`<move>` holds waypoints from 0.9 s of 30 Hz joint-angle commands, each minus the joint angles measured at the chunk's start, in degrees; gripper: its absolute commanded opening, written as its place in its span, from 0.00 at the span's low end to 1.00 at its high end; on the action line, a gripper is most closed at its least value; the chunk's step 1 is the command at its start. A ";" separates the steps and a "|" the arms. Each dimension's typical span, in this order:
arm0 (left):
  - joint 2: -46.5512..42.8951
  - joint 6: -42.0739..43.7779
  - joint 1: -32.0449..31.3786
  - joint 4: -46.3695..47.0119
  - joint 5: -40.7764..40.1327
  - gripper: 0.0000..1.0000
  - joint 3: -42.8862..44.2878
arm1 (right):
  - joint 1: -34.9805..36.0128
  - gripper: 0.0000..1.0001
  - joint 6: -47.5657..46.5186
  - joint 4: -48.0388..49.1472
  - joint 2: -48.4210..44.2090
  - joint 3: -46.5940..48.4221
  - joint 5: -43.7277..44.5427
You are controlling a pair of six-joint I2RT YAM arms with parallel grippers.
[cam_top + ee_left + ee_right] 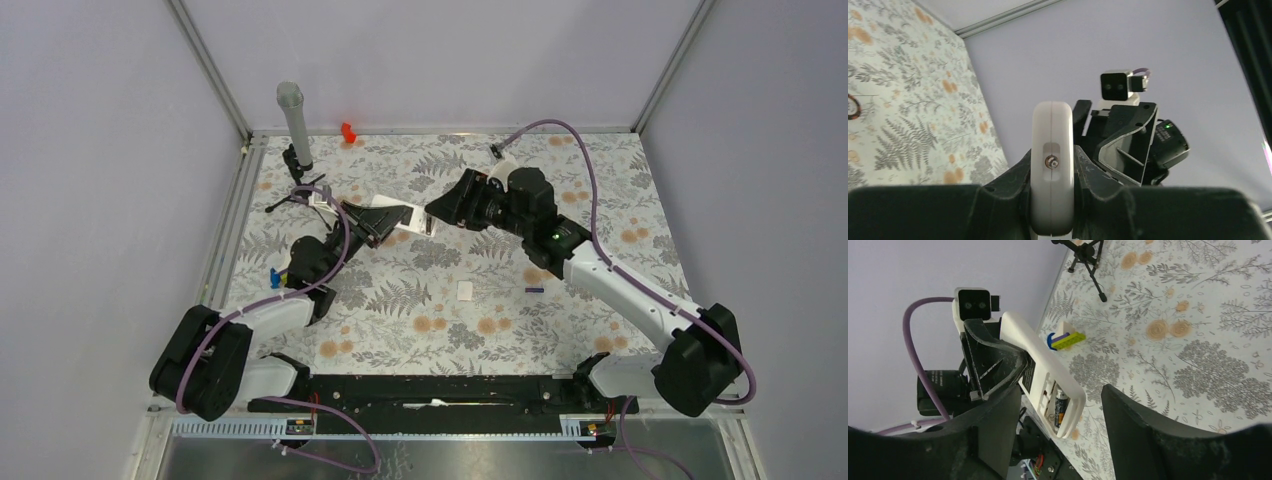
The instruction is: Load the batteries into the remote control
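My left gripper (388, 220) is shut on the white remote control (424, 224) and holds it above the table. In the left wrist view the remote's end (1052, 150) is clamped between the fingers. In the right wrist view the remote (1040, 365) shows an open battery compartment with the dark battery (1061, 407) inside it. My right gripper (440, 208) is open, and its fingers (998, 430) stand on either side of the remote's end without touching it. The purple battery (535, 290) lies on the table right of centre.
A small flat white cover piece (465, 290) lies mid-table. A yellow-green toy block with a blue piece (1065, 340) lies at the left. A black tripod (295, 190) and a grey cylinder (292, 118) stand at the back left, with a small red object (348, 131) by the back wall.
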 commanded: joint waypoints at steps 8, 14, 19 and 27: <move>2.10 9.12 0.16 2.50 2.79 0.00 -0.76 | 4.42 0.49 -12.05 -7.28 -2.17 0.71 6.47; -2.98 22.17 -1.32 -20.39 -1.41 0.00 3.81 | 5.99 0.43 -10.84 -11.92 0.54 0.51 13.18; -4.54 37.30 -9.40 -49.68 -16.11 0.00 11.83 | 5.98 0.49 -6.41 -11.73 4.11 -4.19 18.64; 8.31 46.07 -20.91 -71.92 -33.84 0.00 26.88 | 5.95 0.55 -1.34 -8.25 7.18 -10.99 18.31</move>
